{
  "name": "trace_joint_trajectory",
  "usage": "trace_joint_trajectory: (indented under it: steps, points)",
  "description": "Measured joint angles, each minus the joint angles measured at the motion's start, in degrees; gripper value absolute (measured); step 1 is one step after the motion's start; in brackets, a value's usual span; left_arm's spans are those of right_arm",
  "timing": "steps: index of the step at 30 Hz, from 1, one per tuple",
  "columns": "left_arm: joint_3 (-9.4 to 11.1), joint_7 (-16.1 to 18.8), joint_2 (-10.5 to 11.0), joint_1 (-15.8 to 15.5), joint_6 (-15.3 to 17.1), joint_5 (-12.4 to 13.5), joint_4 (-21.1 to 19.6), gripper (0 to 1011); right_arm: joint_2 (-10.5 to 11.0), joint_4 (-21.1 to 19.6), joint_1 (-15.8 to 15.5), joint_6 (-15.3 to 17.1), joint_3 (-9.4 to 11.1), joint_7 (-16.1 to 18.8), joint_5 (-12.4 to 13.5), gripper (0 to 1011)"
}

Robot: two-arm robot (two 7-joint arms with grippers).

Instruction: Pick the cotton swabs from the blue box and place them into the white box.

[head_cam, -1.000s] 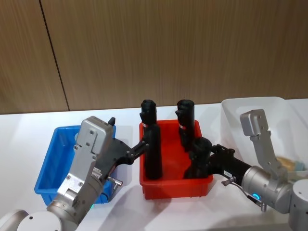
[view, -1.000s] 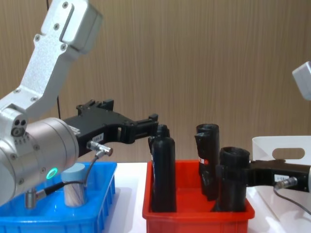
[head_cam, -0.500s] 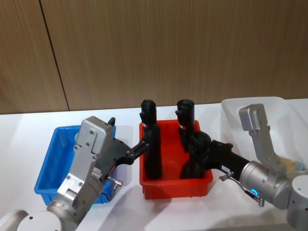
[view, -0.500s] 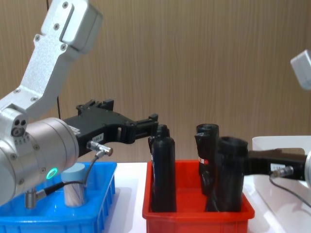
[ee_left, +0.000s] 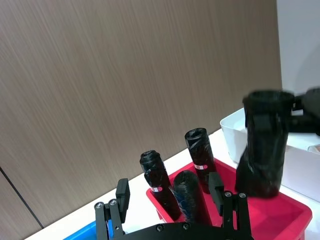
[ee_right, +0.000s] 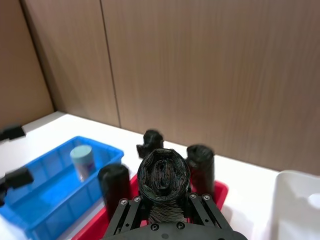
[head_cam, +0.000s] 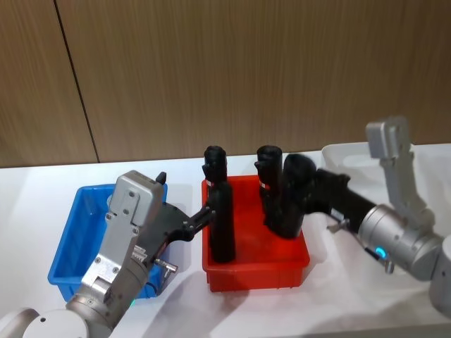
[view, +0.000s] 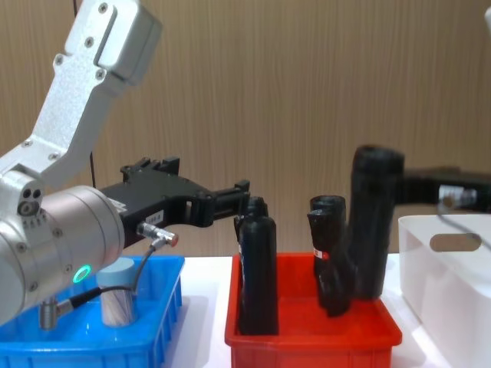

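From the head view, the right gripper (head_cam: 294, 193) is clenched on a black roll (head_cam: 289, 197), lifted above the red bin (head_cam: 255, 262), which sits between the blue box (head_cam: 69, 243) and the white box (head_cam: 352, 156); the left gripper (head_cam: 202, 215) hangs at the red bin's left edge, its jaws spread apart. From the chest view, a tub of cotton swabs (view: 117, 292) stands in the blue box, left of the red bin.

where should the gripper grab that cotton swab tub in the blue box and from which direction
Grip the cotton swab tub across its round wall just under the flat lid, coming straight down from above. It stands upright inside the blue box, whose walls block a sideways approach.
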Motion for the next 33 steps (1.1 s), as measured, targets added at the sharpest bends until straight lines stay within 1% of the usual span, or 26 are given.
trace_joint_trajectory:
  steps: [9, 17, 20, 24, 28, 33]
  points:
    - [0.0, 0.0, 0.0, 0.0, 0.0, 0.0, 0.0, 1004, 1.1, -3.2, 0.7, 0.3, 1.7, -3.5, 0.0, 341]
    - [0.0, 0.0, 0.0, 0.0, 0.0, 0.0, 0.0, 1004, 2.4, -3.7, 1.9, 0.1, 3.4, -6.7, -1.0, 341]
    - [0.0, 0.0, 0.0, 0.0, 0.0, 0.0, 0.0, 1004, 2.7, -3.3, 2.4, -0.1, 3.9, -7.4, -1.4, 341]
    - [0.0, 0.0, 0.0, 0.0, 0.0, 0.0, 0.0, 1004, 3.1, -1.4, 3.6, -0.6, 4.7, -8.7, -2.2, 341]
    - [0.0, 0.0, 0.0, 0.0, 0.0, 0.0, 0.0, 1004, 3.2, 0.0, 4.3, -0.8, 5.0, -9.1, -2.7, 341]
    - [0.0, 0.0, 0.0, 0.0, 0.0, 0.0, 0.0, 1004, 3.1, 3.2, 5.5, -1.2, 5.2, -9.5, -3.6, 341]
